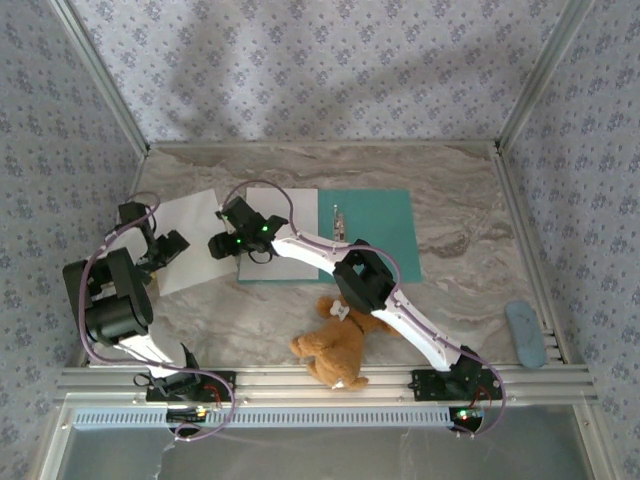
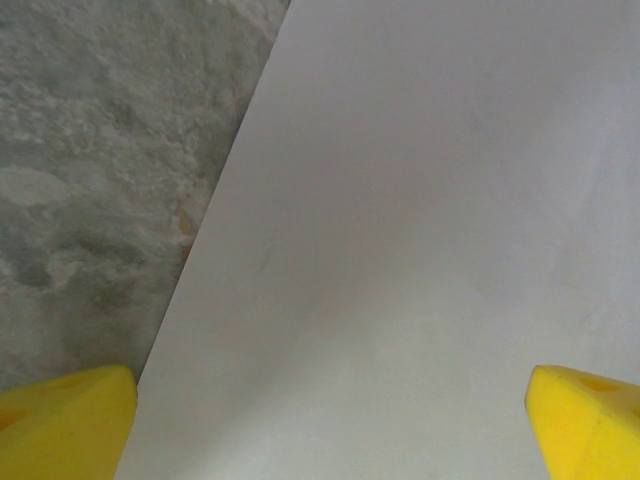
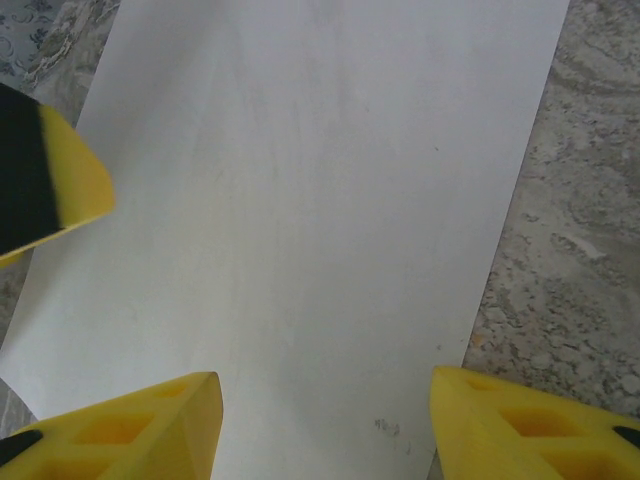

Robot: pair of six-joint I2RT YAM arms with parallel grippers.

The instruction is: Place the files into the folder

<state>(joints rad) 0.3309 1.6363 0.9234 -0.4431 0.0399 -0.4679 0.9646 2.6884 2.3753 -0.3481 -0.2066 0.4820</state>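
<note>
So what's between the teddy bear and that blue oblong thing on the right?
Top view: the right arm crosses between the teddy bear and the blue oblong thing; otherwise bare marble table.

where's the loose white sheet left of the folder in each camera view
Top external: the sheet lies left of centre, just left of the green folder.
Left wrist: the sheet covers the centre and right.
Right wrist: the sheet runs down the middle.
Shared landmark: the marble table bordering the sheet, at left in left wrist, at right in right wrist.
</note>
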